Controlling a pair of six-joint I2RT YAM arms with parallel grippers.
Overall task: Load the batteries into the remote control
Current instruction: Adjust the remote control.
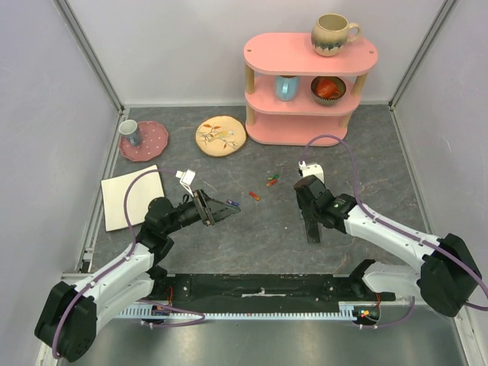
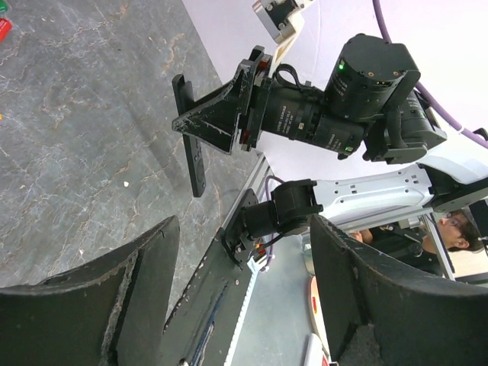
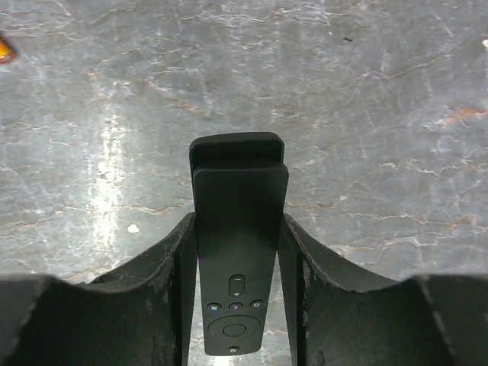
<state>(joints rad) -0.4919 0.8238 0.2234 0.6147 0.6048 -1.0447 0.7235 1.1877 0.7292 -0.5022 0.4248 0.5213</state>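
Observation:
My right gripper (image 1: 311, 219) (image 3: 238, 221) is shut on the remote control (image 3: 238, 252), a slim black bar. The remote control (image 1: 313, 229) hangs from the fingers just above the table, its button face toward the wrist camera. The left wrist view shows the remote control (image 2: 197, 152) from the side, held off the table. My left gripper (image 1: 227, 208) (image 2: 244, 225) points toward it from the left, open with nothing between its fingers. Several small batteries lie on the table between the arms: a green and orange cluster (image 1: 271, 181), a red one (image 1: 254, 196) and a bluish one (image 1: 233, 203) near my left fingertips.
A pink three-tier shelf (image 1: 305, 91) stands at the back with a mug (image 1: 333, 34) on top and a blue cup (image 1: 287, 87) and a bowl (image 1: 329, 90) inside. A patterned plate (image 1: 220, 136), a pink plate (image 1: 152, 145) with a cup (image 1: 130, 131), and a white square (image 1: 131, 197) lie at the left.

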